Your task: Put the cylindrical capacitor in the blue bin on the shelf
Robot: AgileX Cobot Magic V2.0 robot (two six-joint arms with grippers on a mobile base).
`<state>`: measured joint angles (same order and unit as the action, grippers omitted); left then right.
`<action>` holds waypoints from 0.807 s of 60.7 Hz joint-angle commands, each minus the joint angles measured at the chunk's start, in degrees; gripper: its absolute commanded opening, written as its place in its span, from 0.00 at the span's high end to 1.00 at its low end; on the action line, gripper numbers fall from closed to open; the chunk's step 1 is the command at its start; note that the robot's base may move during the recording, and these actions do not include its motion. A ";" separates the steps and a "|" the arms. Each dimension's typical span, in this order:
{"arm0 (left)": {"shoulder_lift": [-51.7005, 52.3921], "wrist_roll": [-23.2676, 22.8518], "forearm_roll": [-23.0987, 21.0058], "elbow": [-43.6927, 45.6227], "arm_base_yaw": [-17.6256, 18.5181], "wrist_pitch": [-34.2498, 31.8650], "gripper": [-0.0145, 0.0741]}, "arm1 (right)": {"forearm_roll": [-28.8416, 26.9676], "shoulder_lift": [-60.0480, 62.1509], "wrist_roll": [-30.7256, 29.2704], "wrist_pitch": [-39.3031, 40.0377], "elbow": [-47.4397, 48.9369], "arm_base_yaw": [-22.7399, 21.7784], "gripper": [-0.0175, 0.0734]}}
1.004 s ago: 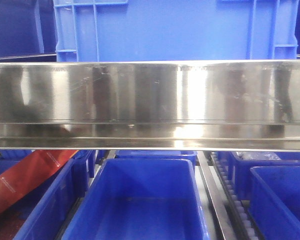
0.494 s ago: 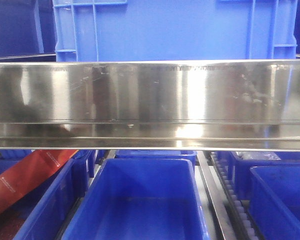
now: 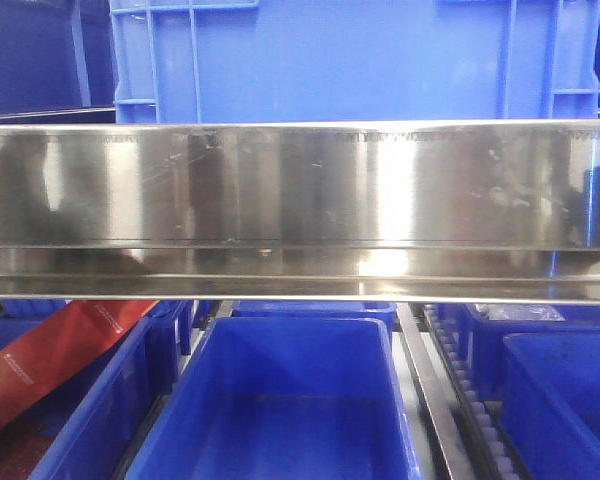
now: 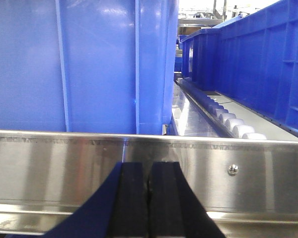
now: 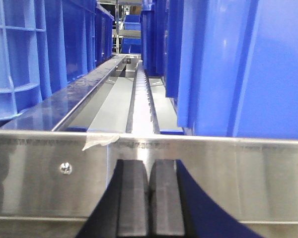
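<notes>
Faced the shelf point(image 3: 300, 200) head-on, its shiny scratched rail spanning 9 to 3 o'clock. Above it, at 12 o'clock, a large blue bin point(image 3: 350, 60); below, at 6 o'clock, an open blue bin point(image 3: 290, 400), an orange packet point(image 3: 55, 350) at 8 o'clock. Left gripper point(image 4: 149, 198) closed, pads pressed together with nothing between, just before the rail. Right gripper point(image 5: 150, 198) likewise closed on nothing, rollers point(image 5: 141, 99) beyond at 12 o'clock. Capacitor nowhere visible in any view.
</notes>
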<state>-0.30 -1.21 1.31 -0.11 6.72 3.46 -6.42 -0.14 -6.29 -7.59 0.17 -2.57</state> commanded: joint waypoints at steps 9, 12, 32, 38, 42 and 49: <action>0.30 0.14 -0.50 0.11 -0.19 -1.41 0.92 | 0.41 0.14 0.21 1.99 -0.17 -0.28 0.99; 0.30 0.14 -0.50 0.11 -0.19 -1.41 0.92 | 0.41 0.14 0.21 1.99 -0.17 -0.28 0.99; 0.30 0.14 -0.50 0.11 -0.19 -1.41 0.92 | 0.41 0.14 0.21 1.99 -0.17 -0.28 0.99; 0.30 0.14 -0.50 0.11 -0.19 -1.41 0.92 | 0.41 0.14 0.21 1.99 -0.17 -0.28 0.99; 0.30 0.14 -0.50 0.11 -0.19 -1.41 0.92 | 0.41 0.14 0.21 1.99 -0.17 -0.28 0.99; 0.30 0.14 -0.50 0.11 -0.19 -1.41 0.92 | 0.41 0.14 0.21 1.99 -0.17 -0.28 0.99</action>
<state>-0.30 -1.21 1.31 -0.11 6.72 3.46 -6.44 -0.14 -6.18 -6.94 0.17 -2.57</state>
